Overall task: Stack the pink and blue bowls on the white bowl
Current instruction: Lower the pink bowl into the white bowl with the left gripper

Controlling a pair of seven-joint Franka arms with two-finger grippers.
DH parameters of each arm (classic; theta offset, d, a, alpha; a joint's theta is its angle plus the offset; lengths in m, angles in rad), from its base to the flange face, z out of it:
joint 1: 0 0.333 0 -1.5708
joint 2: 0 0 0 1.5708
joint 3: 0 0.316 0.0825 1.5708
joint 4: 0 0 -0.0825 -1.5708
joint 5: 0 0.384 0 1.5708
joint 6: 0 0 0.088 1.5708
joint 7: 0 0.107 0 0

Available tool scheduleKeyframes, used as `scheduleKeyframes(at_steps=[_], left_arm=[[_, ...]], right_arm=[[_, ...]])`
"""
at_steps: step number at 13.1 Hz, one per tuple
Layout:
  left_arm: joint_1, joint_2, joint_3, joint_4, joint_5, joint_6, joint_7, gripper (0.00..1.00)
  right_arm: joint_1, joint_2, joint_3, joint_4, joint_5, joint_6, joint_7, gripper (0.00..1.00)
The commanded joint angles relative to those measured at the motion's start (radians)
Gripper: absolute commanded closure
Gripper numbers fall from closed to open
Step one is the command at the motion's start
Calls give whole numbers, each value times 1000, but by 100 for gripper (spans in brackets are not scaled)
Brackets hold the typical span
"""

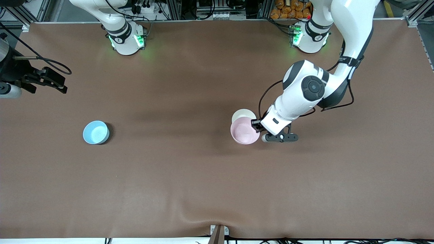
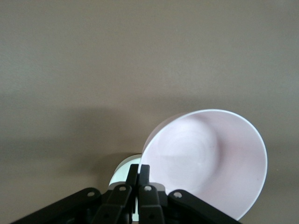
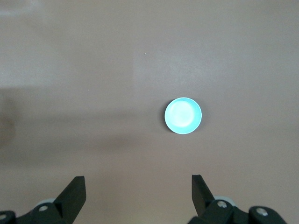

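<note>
Gripping the pale pink glossy round bowl (image 1: 244, 133) by its rim, left tool (image 1: 256, 126) clamped tight on the edge toward the left arm's end of the desk. Tilted, that pink bowl, mouth tipped up toward the left wrist camera (image 2: 205, 163), not level. Hanging over the small glossy white round bowl (image 1: 242, 115), overlapping only part of it: in the front view the white rim shows free above the pink one, so probably not yet centred. Peeking out under the pink bowl's edge in the left wrist view too, a sliver of white bowl (image 2: 122, 169) just beside the shut fingers (image 2: 132, 176).

The hinge of the coming move, then: white bowl lying slightly farther from the front camera than the held pink one. Likely needs a small shift that way, plus levelling, before release. Risk: a tilted drop catching the white rim and skating off.

Well apart, toward the right arm's end of the brown desk (image 1: 190, 176), the light sky-blue glossy round bowl (image 1: 96, 132), upright, alone, untouched. Right tool (image 1: 51, 81) waiting high over that end, fingers spread wide and empty (image 3: 135, 193), blue bowl (image 3: 183, 115) in plain sight of its camera. Clearly the nearer arm for blue. Nothing standing between blue bowl and the stack.
</note>
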Motion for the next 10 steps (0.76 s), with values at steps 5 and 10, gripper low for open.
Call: scheduleKeyframes(at_steps=[5, 10], left_arm=[[-20, 27, 5, -28, 8, -24, -27, 100], [-11, -8, 2, -134, 8, -24, -30, 100]], right_arm=[[-11, -11, 8, -8, 11, -2, -12, 0], [-11, -11, 8, -8, 11, -2, -12, 0]])
